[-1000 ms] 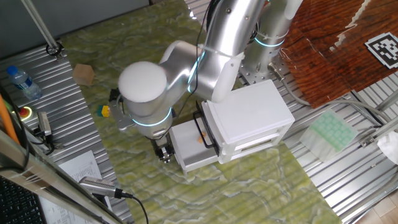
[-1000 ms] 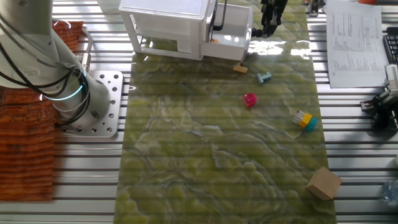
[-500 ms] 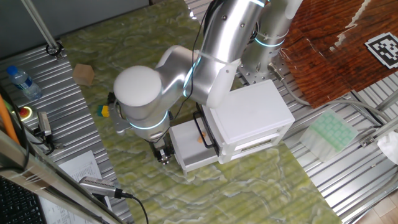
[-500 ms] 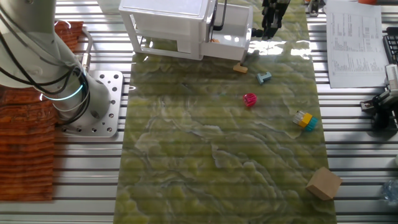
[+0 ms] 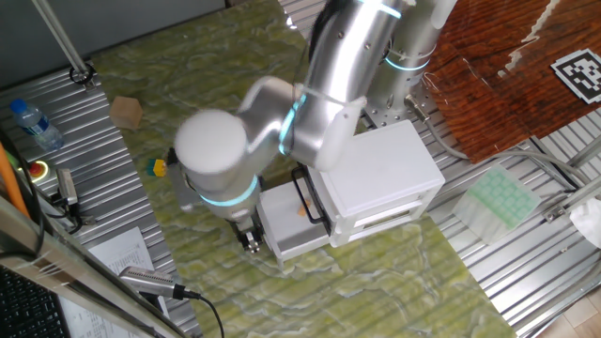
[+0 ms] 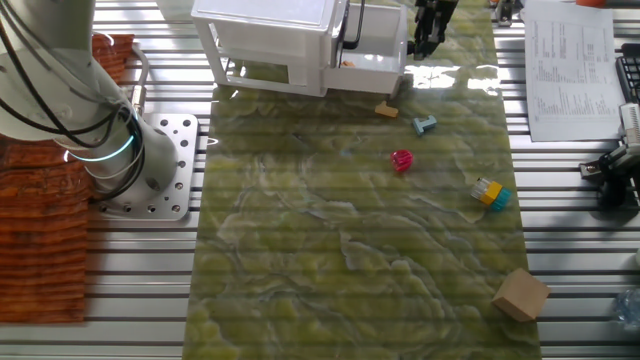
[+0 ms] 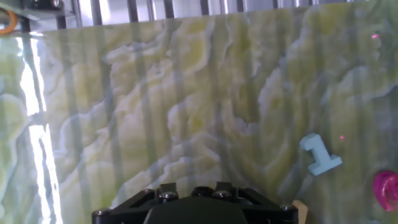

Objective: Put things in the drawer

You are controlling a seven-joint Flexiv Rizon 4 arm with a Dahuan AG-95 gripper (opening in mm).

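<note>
A: What does one fixed view show?
B: The white drawer (image 5: pixel 293 218) stands pulled out of the cabinet (image 5: pixel 380 178), with a little orange piece (image 5: pixel 305 208) lying inside near the black handle (image 5: pixel 313 199). The gripper (image 5: pixel 250 239) hangs just beside the drawer's front corner, low over the green mat (image 5: pixel 376 272); its fingers are a little apart.
A: And the other fixed view?
B: The gripper (image 6: pixel 428 25) sits at the open drawer (image 6: pixel 372 62). On the mat lie a tan piece (image 6: pixel 386 109), a light blue piece (image 6: pixel 426 124), a pink piece (image 6: pixel 401 160) and a yellow and blue piece (image 6: pixel 489 193), with a cardboard cube (image 6: pixel 520 294) well apart.
A: The hand view?
B: The gripper's black fingers show at the bottom edge, a little apart. A light blue "1" (image 7: pixel 319 154) and a pink piece (image 7: pixel 387 190) lie on the mat.
</note>
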